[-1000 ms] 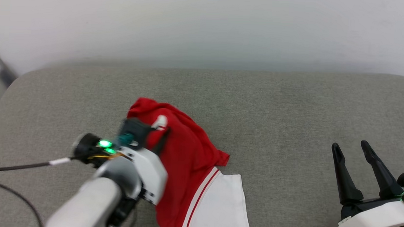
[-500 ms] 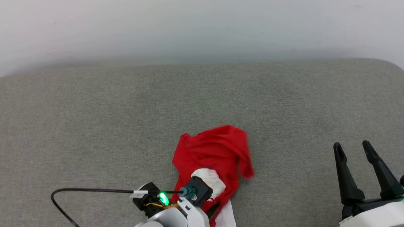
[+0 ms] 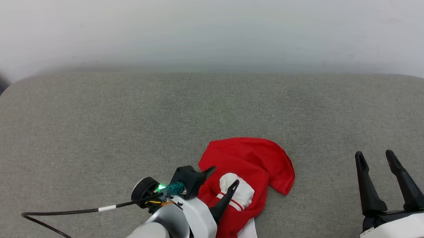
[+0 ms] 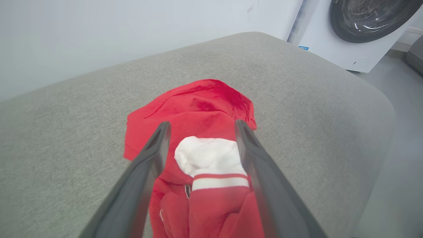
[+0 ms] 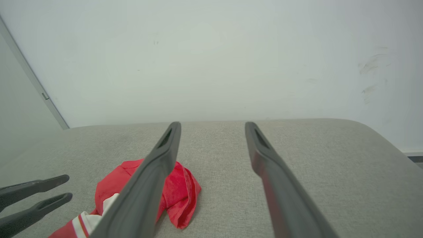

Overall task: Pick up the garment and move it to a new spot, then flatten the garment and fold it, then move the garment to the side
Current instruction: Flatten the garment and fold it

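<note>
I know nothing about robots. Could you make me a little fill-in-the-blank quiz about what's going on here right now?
1. The garment is mostly ____, with a white sleeve.
2. It lies crumpled on a ____ cushion.
3. The left gripper stands ____, above the garment.
4. The right gripper holds ____.

Missing words: red; grey; open; nothing.

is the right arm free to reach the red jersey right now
Probably yes: bare grey cushion lies between the open right pincer and the jersey; the left pincer is over its other side.
</note>
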Robot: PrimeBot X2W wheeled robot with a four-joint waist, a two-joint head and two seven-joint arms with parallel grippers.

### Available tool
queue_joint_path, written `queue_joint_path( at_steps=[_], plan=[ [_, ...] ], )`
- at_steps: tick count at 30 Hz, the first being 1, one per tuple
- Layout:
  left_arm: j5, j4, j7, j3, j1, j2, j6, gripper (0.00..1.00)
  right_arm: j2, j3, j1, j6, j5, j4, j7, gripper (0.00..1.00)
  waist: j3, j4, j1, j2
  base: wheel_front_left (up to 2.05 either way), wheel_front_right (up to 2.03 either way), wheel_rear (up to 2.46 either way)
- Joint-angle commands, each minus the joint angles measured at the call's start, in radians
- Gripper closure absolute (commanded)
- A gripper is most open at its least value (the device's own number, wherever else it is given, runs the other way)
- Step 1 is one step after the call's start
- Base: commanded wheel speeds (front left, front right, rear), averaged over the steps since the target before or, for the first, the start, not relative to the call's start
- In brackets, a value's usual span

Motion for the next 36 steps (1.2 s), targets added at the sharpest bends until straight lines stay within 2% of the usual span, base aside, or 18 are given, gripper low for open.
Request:
queue_joint_path(
  at_steps=[1, 6, 13, 18, 24, 25, 27, 28, 32, 36],
  plan=[
    [-0.009, -0.015, 0.009, 0.015, -0.012, 0.011, 0.011, 0.0, 0.003, 0.0, 0.005, -0.001, -0.004, -0.002, 0.003, 0.0, -0.006, 0.006, 0.0, 0.0, 0.0, 0.0, 0.0],
    [-0.03, -0.046, 0.094, 0.024, -0.065, 0.03, 0.003, 0.0, 0.001, 0.001, 0.007, -0.001, -0.002, -0.009, 0.008, 0.0, 0.0, 0.008, 0.0, 0.0, 0.0, 0.0, 0.0],
    [-0.098, -0.037, 0.347, -0.034, -0.171, 0.035, -0.082, 0.0, 0.005, 0.007, -0.004, -0.001, 0.001, -0.008, 0.008, 0.0, 0.042, -0.013, 0.0, 0.0, 0.0, 0.0, 0.0],
    [-0.139, 0.028, 0.496, -0.097, -0.208, 0.025, -0.135, 0.0, 0.013, 0.005, -0.014, -0.001, 0.003, 0.001, -0.003, 0.0, 0.073, -0.033, 0.0, 0.0, 0.0, 0.0, 0.0],
    [-0.154, 0.095, 0.565, -0.138, -0.237, 0.023, -0.161, 0.0, 0.019, 0.004, -0.019, -0.001, 0.005, 0.012, -0.013, 0.0, 0.09, -0.05, 0.0, 0.0, 0.0, 0.0, 0.0],
    [-0.154, 0.106, 0.576, -0.146, -0.243, 0.023, -0.164, 0.13, 0.02, 0.003, -0.019, -0.001, 0.006, 0.015, -0.015, 0.0, 0.092, -0.052, 0.0, 0.0, 0.0, 0.0, 0.0],
    [-0.159, 0.112, 0.577, -0.151, -0.254, 0.024, -0.17, 0.95, 0.023, 0.002, -0.02, -0.001, 0.006, 0.018, -0.021, 0.0, 0.094, -0.055, 0.0, 0.0, 0.0, 0.0, 0.0],
    [-0.161, 0.116, 0.574, -0.152, -0.256, 0.023, -0.172, 1.0, 0.023, 0.001, -0.02, -0.001, 0.006, 0.022, -0.021, 0.0, 0.093, -0.056, 0.0, 0.0, 0.0, 0.0, 0.0],
    [-0.15, 0.11, 0.539, -0.136, -0.277, 0.038, -0.173, 1.0, 0.028, -0.007, -0.013, -0.001, 0.006, 0.028, -0.027, 0.0, 0.084, -0.047, 0.0, 0.0, 0.0, 0.0, 0.0],
    [-0.133, 0.083, 0.457, -0.088, -0.286, 0.055, -0.132, 1.0, 0.032, -0.015, -0.006, -0.001, 0.005, 0.032, -0.025, 0.0, 0.068, -0.028, 0.0, 0.0, 0.0, 0.0, 0.0]
  ],
)
